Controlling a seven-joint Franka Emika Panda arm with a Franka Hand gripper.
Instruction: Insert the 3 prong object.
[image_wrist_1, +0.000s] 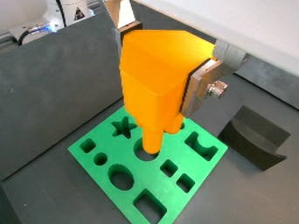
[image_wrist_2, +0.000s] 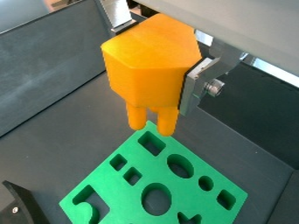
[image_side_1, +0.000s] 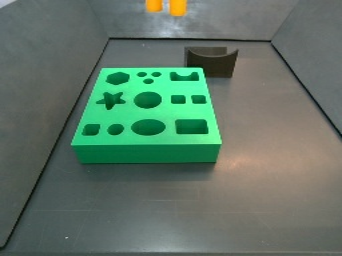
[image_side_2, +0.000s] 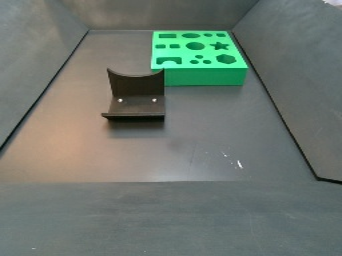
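Holding the 3 prong object (image_wrist_1: 156, 77) clamped in my gripper (image_wrist_1: 163, 83), I see in both wrist views its legs hanging above the green board (image_wrist_1: 111, 157). In a side view only the prongs (image_side_1: 166, 6) peek in at the far edge, high over the board (image_side_1: 147, 148); the dark block (image_side_1: 211, 60) sits just behind the board's right part. It looks stiff, light, smooth plastic, best pinched on its flat sides.

Bright orange 3 prong object (image_wrist_1: 156, 77) between the gripper's (image_wrist_2: 176, 87) silver fingers (image_wrist_2: 205, 80); vivid green board (image_side_1: 147, 113) with dark cut-out shapes; dark grey notched block (image_side_2: 134, 96); matte grey floor (image_side_2: 174, 150).
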